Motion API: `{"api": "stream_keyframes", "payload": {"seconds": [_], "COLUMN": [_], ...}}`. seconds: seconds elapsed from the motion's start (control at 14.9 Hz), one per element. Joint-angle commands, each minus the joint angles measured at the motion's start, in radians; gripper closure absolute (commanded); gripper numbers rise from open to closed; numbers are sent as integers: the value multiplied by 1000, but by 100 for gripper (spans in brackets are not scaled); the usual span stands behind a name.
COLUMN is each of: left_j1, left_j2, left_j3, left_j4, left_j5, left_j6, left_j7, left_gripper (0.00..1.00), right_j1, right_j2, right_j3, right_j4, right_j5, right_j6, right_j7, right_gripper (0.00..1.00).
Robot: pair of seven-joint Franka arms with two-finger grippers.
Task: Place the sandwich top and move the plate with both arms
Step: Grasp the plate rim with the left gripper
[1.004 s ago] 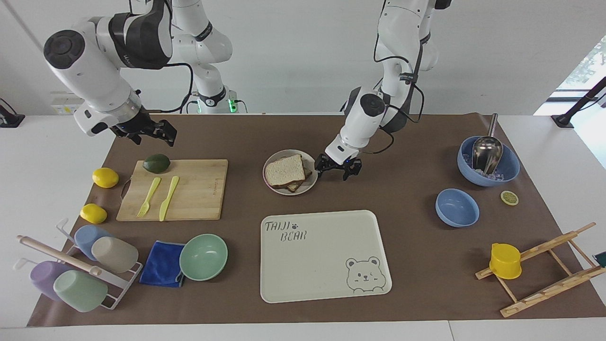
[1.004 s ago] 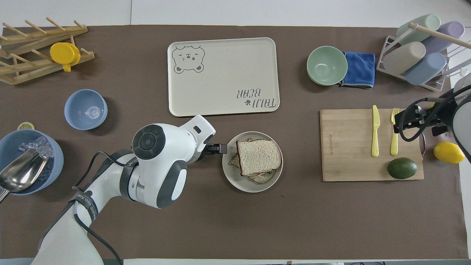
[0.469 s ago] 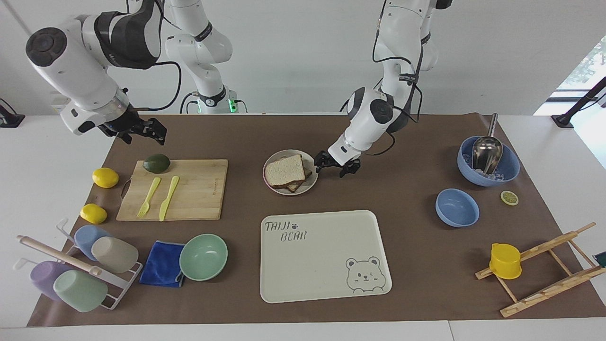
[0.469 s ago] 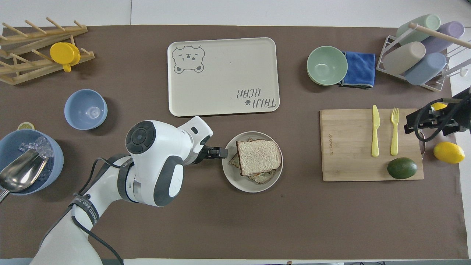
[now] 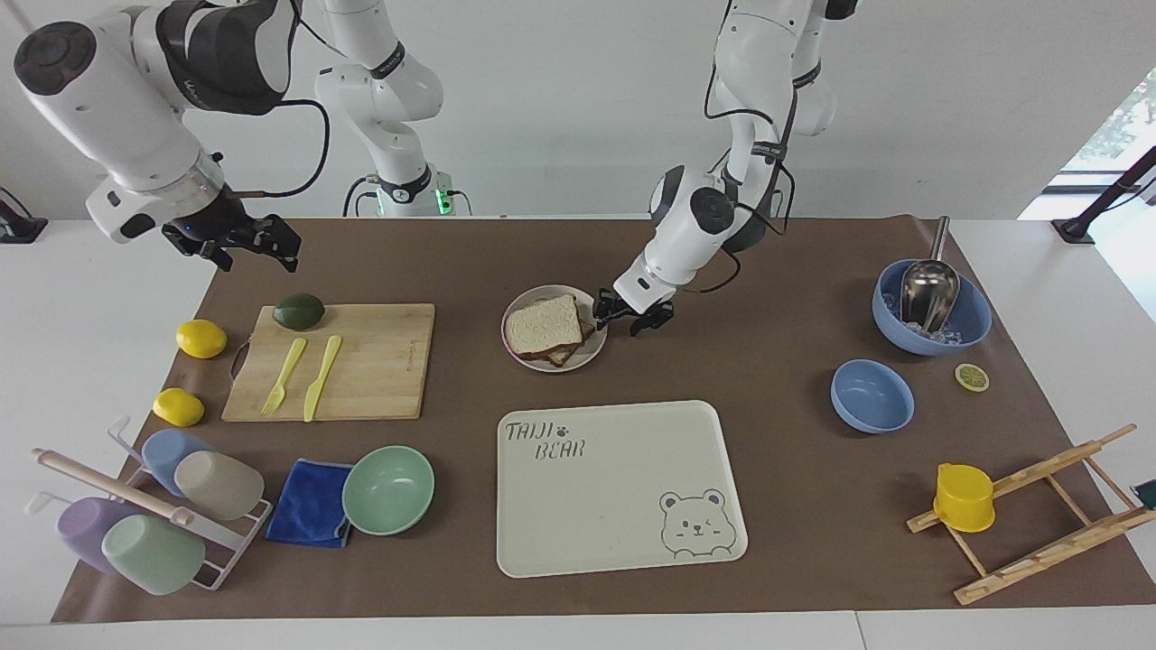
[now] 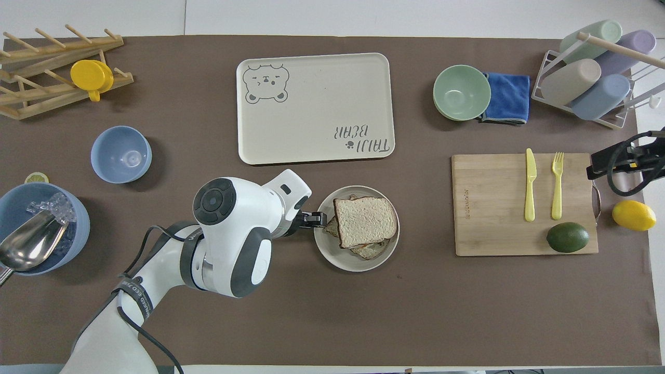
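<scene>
A round off-white plate [image 5: 554, 329] [image 6: 356, 228] is sitting near the middle of a brown table mat [image 5: 777, 506], nearer to the robots than a cream tray [image 5: 619, 486] with a bear drawing. The sandwich top [image 5: 543, 326] [image 6: 364, 221], a pale bread slice, is lying on the plate over darker slices.

The left gripper [image 5: 634, 313] [image 6: 313, 219] is sitting low at the plate's rim, on the side toward the left arm's end of the table. Its 2 fingers are standing apart, and I cannot tell whether they are gripping the rim.

The right gripper [image 5: 248, 248] [image 6: 621, 165] is hanging in the air over the table edge beside a wooden cutting board [image 5: 336, 362], toward the right arm's end. Its fingers are spread apart and holding nothing.

A yellow knife [image 5: 321, 376], yellow fork [image 5: 284, 376] and avocado [image 5: 299, 311] are lying on the board.
</scene>
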Motion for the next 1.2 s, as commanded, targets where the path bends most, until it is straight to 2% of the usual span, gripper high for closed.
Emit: {"api": "stream_keyframes", "payload": {"seconds": [0.0,0.13,0.4,0.47,0.67,0.8,0.87,1.14], "left_j1": [-30,-30,-37,-43,-45,-43,-43,-43], "left_j2": [15,15,13,13,13,13,12,12], "left_j3": [11,11,9,11,11,9,9,11], "left_j4": [-10,-10,-10,-9,-7,-7,-7,-9], "left_j5": [-19,-19,-19,-20,-20,-20,-20,-22], "left_j6": [43,41,37,37,34,31,31,24], "left_j7": [-18,-18,-30,-39,-48,-51,-51,-53], "left_gripper": [38,43,44,47,71,96,100,100], "right_j1": [-7,-4,-1,-3,4,2,2,2], "right_j2": [1,1,-19,-21,-22,-22,-22,-22], "right_j3": [7,7,13,13,15,16,16,16], "right_j4": [18,18,-10,-13,-13,-15,-15,-15], "right_j5": [9,6,4,4,4,4,4,4], "right_j6": [-42,-39,-36,-38,-38,-41,-41,-39], "right_j7": [25,56,63,60,59,59,59,59], "right_gripper": [0,0,0,0,0,0,0,0]}}
